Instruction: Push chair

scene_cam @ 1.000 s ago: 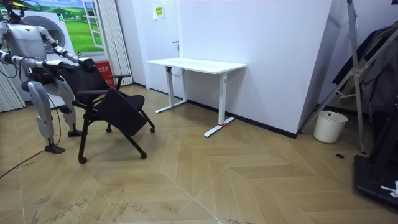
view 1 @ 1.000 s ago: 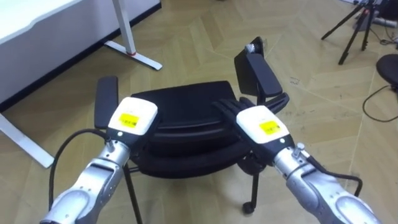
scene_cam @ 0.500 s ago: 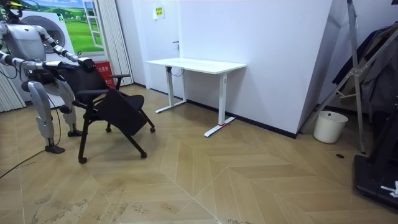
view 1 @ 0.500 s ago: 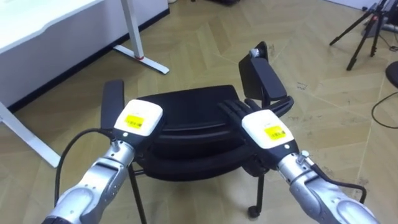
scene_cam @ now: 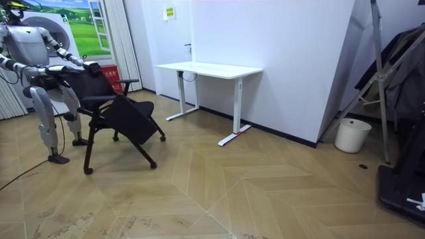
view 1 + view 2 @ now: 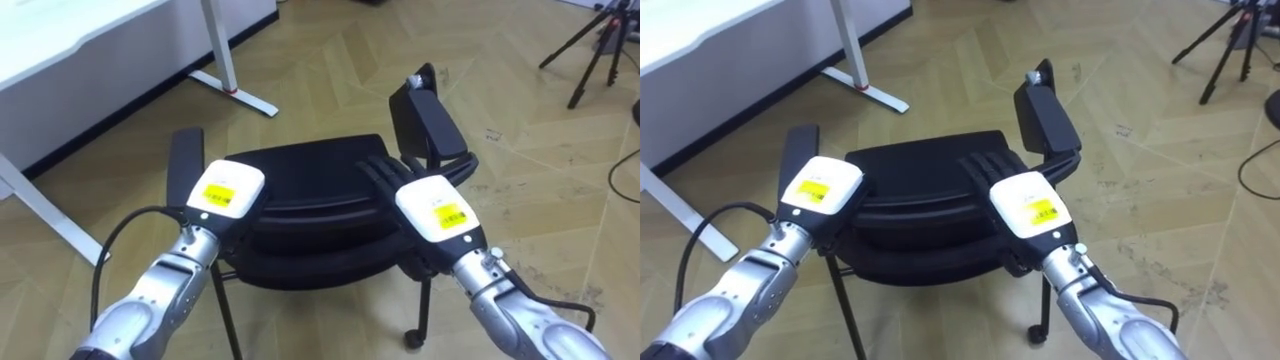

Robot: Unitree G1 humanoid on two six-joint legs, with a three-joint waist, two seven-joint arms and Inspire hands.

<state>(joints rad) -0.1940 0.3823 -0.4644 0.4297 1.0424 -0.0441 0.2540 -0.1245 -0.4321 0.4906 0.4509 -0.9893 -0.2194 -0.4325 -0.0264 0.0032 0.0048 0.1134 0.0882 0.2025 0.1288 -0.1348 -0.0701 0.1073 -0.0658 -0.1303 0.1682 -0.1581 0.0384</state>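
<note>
Skew threatens if the flat-fingered right hand (image 6: 437, 208) outpushes the left hand (image 6: 222, 190), whose grip cannot be told, on the backrest (image 6: 300, 212) of the office chair (image 6: 290, 170).

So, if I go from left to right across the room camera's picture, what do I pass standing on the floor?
black chair, with the robot standing behind it → white desk → white bucket → upright pole of a metal stand
</note>
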